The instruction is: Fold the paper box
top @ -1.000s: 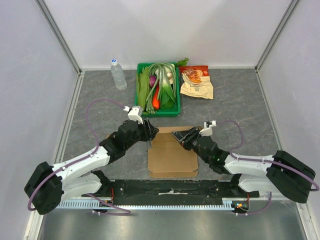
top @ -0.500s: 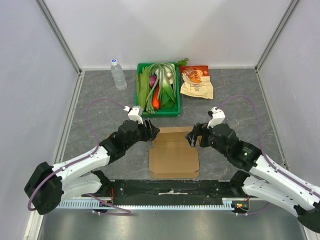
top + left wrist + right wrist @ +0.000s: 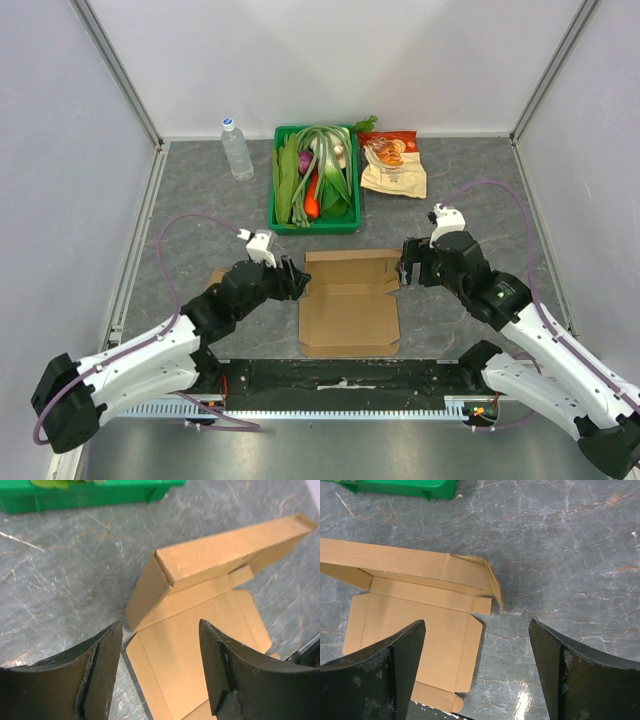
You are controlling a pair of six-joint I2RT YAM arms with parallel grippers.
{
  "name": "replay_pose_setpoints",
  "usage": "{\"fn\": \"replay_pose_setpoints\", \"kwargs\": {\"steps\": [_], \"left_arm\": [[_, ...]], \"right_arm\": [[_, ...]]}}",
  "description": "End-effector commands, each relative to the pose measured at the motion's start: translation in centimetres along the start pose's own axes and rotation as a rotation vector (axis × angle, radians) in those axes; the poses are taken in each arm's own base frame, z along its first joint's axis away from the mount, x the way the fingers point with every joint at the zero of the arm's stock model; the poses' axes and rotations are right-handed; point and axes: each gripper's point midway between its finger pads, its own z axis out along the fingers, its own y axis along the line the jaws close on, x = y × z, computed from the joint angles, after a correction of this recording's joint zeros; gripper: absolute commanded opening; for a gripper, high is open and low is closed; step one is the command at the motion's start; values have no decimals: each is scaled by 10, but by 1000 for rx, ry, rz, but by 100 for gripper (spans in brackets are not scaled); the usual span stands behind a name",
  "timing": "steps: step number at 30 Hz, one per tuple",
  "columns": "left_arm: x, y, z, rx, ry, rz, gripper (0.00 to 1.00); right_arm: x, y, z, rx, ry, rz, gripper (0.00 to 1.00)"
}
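A brown cardboard box blank lies flat on the grey table at the near middle, its far flap folded up. My left gripper is open and empty, just off the box's left edge. In the left wrist view the box shows between and beyond the fingers. My right gripper is open and empty, beside the box's far right corner. In the right wrist view the box lies to the left, its right side tab between the fingers.
A green crate of vegetables stands behind the box. A water bottle stands at the far left of it, a snack bag to its right. A black bar runs along the near edge.
Both grippers have drawn back from the box's far flap: the left one down and to the left, the right one up and to the right. The far flap stays raised.
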Motion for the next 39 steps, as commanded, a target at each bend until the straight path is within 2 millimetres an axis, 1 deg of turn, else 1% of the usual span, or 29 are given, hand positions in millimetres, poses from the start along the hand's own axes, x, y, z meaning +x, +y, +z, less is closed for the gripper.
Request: {"fn": "replay_pose_setpoints", "kwargs": {"steps": [1, 2, 3, 4, 5, 6, 7, 8, 9, 10, 11, 12, 16, 20, 21, 25, 26, 28, 29, 30, 31, 32, 34, 35, 36, 39], "left_arm": [[18, 5, 7, -69, -5, 126, 67], [8, 6, 9, -116, -44, 161, 66], [21, 3, 14, -136, -4, 209, 63], [23, 5, 16, -170, 5, 230, 61], [14, 6, 19, -227, -27, 221, 58], [18, 8, 22, -249, -13, 231, 54], [24, 11, 27, -271, 6, 239, 52], [21, 9, 30, -286, -3, 231, 50], [21, 9, 33, -295, -2, 232, 45], [24, 12, 36, -314, 10, 242, 44], [20, 10, 38, -319, 0, 237, 44], [20, 9, 40, -323, 0, 238, 43], [21, 11, 47, -348, 1, 255, 39], [21, 12, 51, -368, -4, 258, 36], [21, 11, 51, -368, -7, 258, 35], [19, 12, 52, -387, -39, 249, 29], [20, 11, 51, -389, -44, 250, 27], [19, 13, 49, -403, -62, 250, 25], [19, 10, 49, -397, -72, 248, 23], [18, 10, 48, -399, -78, 248, 22], [18, 12, 47, -413, -89, 249, 20], [18, 10, 47, -409, -94, 250, 17], [16, 10, 46, -420, -111, 244, 13], [16, 10, 45, -423, -113, 246, 10], [16, 10, 45, -425, -115, 247, 8], [15, 11, 44, -435, -129, 239, 6]], "right_arm": [[-12, 13, -5, -57, -10, 3, 89], [-12, 13, -4, -51, -5, 24, 89], [-12, 12, -2, -37, 5, 32, 88], [-17, 9, -2, -6, -7, 43, 85], [-16, 7, -2, 9, 5, 48, 83], [-15, 8, 1, 11, 21, 37, 81], [-22, 12, 0, -5, 12, 28, 70], [-24, 17, 0, -29, 15, 21, 65], [-25, 19, 3, -32, 22, 3, 62], [-29, 21, 2, -38, 20, 0, 62], [-29, 23, 4, -43, 27, -12, 62], [-27, 24, 7, -49, 47, -34, 63], [-39, 36, 11, -87, 31, -21, 63], [-33, 43, 23, -95, 67, 25, 61], [-28, 44, 27, -92, 86, 32, 60], [-30, 49, 32, -109, 74, 60, 56], [-30, 49, 33, -108, 70, 71, 55], [-26, 49, 36, -108, 76, 78, 52], [-24, 49, 39, -106, 84, 90, 52], [-20, 50, 41, -111, 93, 94, 50], [-20, 51, 42, -117, 90, 102, 50], [-19, 51, 43, -115, 91, 108, 49], [-14, 49, 45, -110, 100, 112, 49], [-13, 48, 46, -105, 104, 117, 49], [-8, 44, 48, -93, 113, 129, 49], [-4, 39, 48, -78, 121, 151, 45]]}}
